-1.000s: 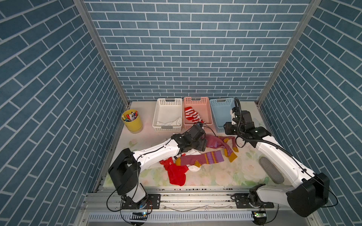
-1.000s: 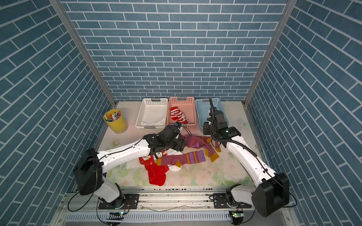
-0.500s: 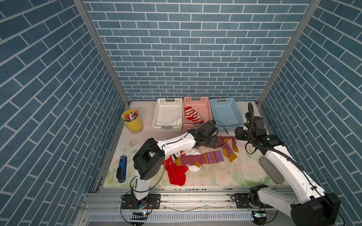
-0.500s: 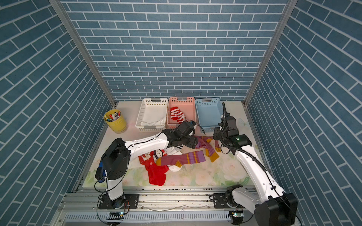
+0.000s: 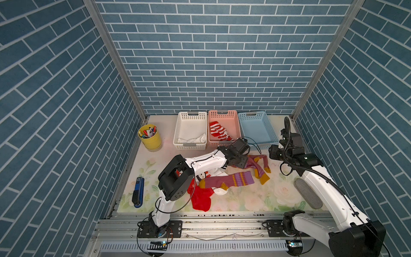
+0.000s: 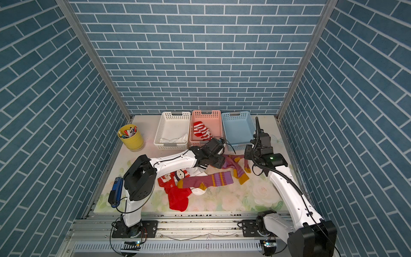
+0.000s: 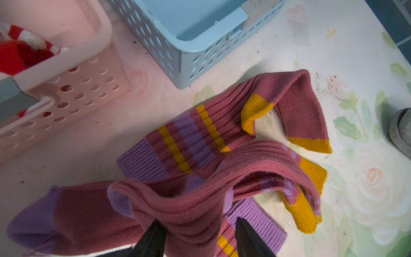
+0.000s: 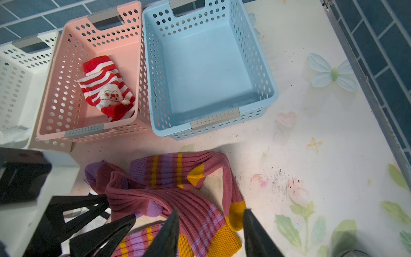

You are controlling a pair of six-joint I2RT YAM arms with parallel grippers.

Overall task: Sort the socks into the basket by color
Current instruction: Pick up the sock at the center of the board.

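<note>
Since the left pincer (image 7: pixel 196 220) is closing around a fold of mauve sock (image 7: pixel 244 164), lifting can likely follow; the right pincer (image 8: pixel 211 211) hangs half-open, empty.

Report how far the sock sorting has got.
Done: a red-white striped sock lies in the pink plastic basket, white fabric in the white basket. In hand: the left gripper straddles a fold of mauve-and-mustard sock; the right gripper is open nearby. Left: mauve socks and the red snowman sock; blue basket empty.
</note>
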